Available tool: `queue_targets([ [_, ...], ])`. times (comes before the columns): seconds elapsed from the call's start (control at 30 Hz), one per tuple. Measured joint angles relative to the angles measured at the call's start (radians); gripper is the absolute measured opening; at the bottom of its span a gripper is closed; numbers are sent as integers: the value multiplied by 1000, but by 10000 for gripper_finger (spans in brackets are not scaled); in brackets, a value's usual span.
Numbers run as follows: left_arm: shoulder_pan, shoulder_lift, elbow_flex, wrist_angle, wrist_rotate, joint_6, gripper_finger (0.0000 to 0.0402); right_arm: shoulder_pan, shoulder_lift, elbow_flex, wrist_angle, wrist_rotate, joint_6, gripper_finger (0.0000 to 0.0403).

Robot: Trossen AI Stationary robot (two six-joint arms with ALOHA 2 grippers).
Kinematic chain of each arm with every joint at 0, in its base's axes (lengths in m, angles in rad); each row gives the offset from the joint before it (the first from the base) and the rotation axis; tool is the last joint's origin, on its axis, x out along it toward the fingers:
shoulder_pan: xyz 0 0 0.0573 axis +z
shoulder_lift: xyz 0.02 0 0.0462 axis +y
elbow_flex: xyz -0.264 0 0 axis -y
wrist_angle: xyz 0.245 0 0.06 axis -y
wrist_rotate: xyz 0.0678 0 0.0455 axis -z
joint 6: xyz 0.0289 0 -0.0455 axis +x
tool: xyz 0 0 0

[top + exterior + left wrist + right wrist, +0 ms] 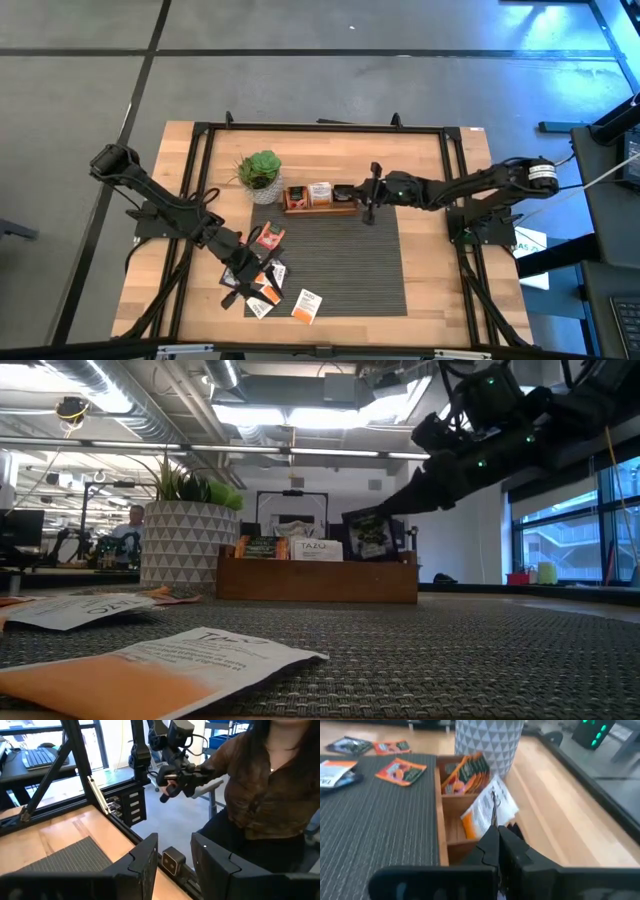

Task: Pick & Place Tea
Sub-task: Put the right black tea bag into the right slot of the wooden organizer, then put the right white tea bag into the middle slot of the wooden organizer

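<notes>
- A dark tea sachet (373,533) is being pinched by the closed right gripper (371,197) above the wooden tray (320,208).
- The left gripper (243,278), fingers parted and empty, is being held over scattered sachets (268,290).

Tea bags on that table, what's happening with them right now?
The robot is sorting tea sachets into a wooden tray beside a potted plant. The right gripper is over the tray's right end, jaws shut, with a dark sachet at its tip above the tray in the low view. Orange sachets and white ones already stand in the tray. The left gripper is over the loose sachets on the mat's front-left corner, jaws open, holding nothing visible.
</notes>
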Motion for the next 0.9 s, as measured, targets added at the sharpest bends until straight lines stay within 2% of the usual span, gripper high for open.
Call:
queue_targets([
  [0.4, 1, 0, 0, -24, -1, -3, 116, 0, 55, 0, 10, 46, -51, 11],
  [0.6, 1, 0, 0, -66, -16, -3, 112, 0, 55, 0, 12, 79, -84, 53],
  [0.7, 1, 1, 0, -104, -65, -30, 113, 0, 55, 0, 14, 163, -90, 81],
  [0.83, 1, 1, 0, -176, -197, -110, 115, 0, 55, 0, 18, 272, -96, 109],
  [0.9, 1, 1, 0, -212, -260, -154, 115, 0, 50, 0, 26, 286, -96, 117],
])
